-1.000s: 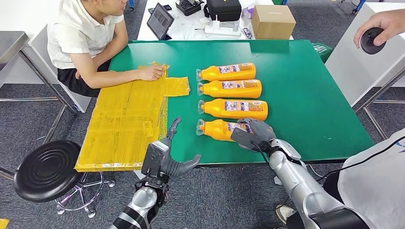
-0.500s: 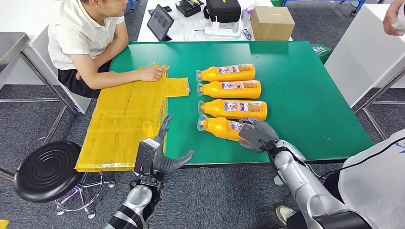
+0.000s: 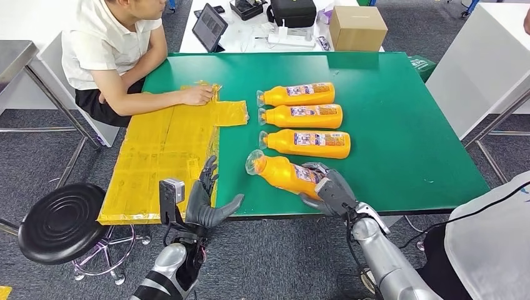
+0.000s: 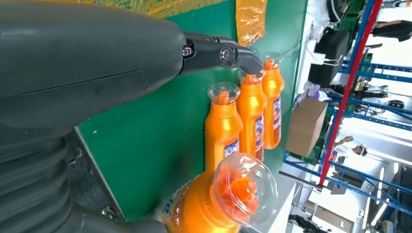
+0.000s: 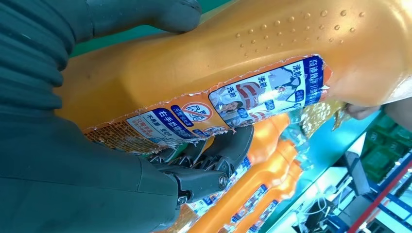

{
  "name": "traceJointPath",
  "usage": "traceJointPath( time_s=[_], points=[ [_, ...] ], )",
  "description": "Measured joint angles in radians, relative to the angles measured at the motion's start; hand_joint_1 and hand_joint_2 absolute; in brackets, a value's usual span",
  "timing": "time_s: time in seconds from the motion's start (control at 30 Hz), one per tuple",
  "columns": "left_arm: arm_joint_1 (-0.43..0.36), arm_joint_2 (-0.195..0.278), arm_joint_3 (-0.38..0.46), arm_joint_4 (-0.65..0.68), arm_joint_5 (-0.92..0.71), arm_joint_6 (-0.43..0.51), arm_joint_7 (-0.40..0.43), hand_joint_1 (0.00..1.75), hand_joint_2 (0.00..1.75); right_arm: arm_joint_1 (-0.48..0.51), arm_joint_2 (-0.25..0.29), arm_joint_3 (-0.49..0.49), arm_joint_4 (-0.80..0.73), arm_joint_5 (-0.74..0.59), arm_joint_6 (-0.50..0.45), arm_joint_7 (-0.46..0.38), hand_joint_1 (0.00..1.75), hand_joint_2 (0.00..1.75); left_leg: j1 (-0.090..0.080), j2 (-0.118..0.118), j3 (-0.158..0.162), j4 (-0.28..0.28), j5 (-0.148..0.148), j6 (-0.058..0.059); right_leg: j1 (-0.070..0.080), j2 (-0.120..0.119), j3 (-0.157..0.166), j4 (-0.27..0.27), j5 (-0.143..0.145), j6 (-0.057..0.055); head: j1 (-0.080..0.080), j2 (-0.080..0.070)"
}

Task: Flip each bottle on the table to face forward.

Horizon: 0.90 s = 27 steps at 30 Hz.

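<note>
- My right hand (image 3: 329, 187) has its fingers (image 5: 228, 150) wrapped around the nearest bottle (image 3: 281, 172), the forearm reaching in from low right.
- My left hand (image 3: 203, 200) hovers open, fingers spread, holding nothing, palm facing inward.

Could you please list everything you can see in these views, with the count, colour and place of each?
Orange bottles: four; three lie in a row mid-table, the nearest is tilted, held.
Table: one, green.
Yellow sheet: one, on the table's left part and over its edge.
Stool: one, black, on the floor at left.
Cardboard box: one, brown, on the white table behind.
Tablet: one, dark, same table.
Seated person: one, white shirt, a hand on the sheet.
Person at right: one, white top.
Left hand: grey, fingers spread, at the table's near edge.
Right hand: grey, holds the nearest bottle.
</note>
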Motion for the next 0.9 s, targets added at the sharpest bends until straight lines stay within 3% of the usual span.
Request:
traceJointPath(
  time_s=[0.3,0.43,0.63,0.9],
  points=[
    [0.012,0.008,0.000,-0.003,0.070,-0.046,0.013,0.00,1.75,0.083,0.019,0.001,-0.176,-0.035,-0.034,0.007,1.75,1.75,0.000,-0.002,-0.009,0.000,0.000,0.000,-0.001,-0.001,-0.007,0.000,0.000,0.000,0.000,0.000],
    [0.026,0.009,-0.003,-0.031,0.125,-0.149,-0.006,0.00,1.75,0.101,0.026,0.008,-0.232,-0.040,-0.035,0.004,1.74,1.75,0.000,-0.003,-0.011,0.000,0.000,0.000,-0.001,-0.002,-0.009,0.000,0.000,0.000,0.000,0.000],
    [0.030,0.008,-0.004,-0.062,0.214,-0.247,0.014,0.00,1.75,0.096,0.065,0.037,-0.240,-0.044,-0.047,-0.011,1.75,1.75,0.000,-0.003,-0.012,0.000,0.000,0.000,-0.001,-0.002,-0.011,0.000,0.000,0.000,0.000,0.000],
    [0.004,-0.008,-0.022,-0.062,0.291,-0.278,0.045,0.00,1.75,0.029,0.128,0.069,-0.219,-0.077,-0.085,0.005,1.75,1.75,0.000,-0.003,-0.012,0.000,0.001,0.000,-0.001,-0.002,-0.011,0.001,0.000,0.000,0.000,0.000]
  ],
)
